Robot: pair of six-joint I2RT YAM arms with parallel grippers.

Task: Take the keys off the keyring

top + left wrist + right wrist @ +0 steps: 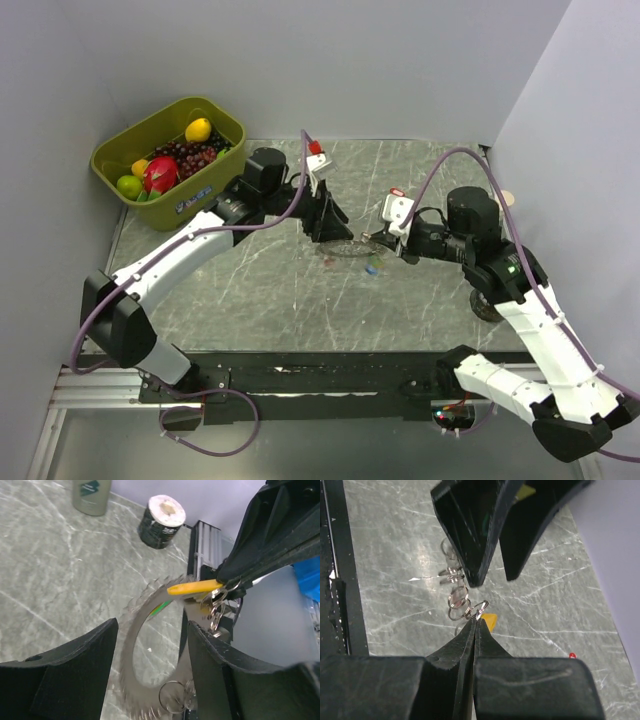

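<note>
The keyring (131,650), a large silvery loop, hangs blurred between my left gripper's (152,625) spread black fingers; it touches neither clearly. Small split rings (175,697) hang at its lower end. In the top view the keyring (350,248) lies between the left gripper (327,222) and the right gripper (384,240). My right gripper (476,620) is shut on a small split ring (480,608) of the chain, with a yellow key (490,621) just beside its tips. The yellow key (194,586) also shows under the right gripper in the left wrist view. The left gripper (492,580) hangs open above the rings.
Keys hang from the keyring above the marble table: a blue-green pair (373,268) and a red one (572,655). A green basket (150,212) of fruit stands at the back left. A tape roll (161,515) and an olive container (91,495) stand beyond the grippers.
</note>
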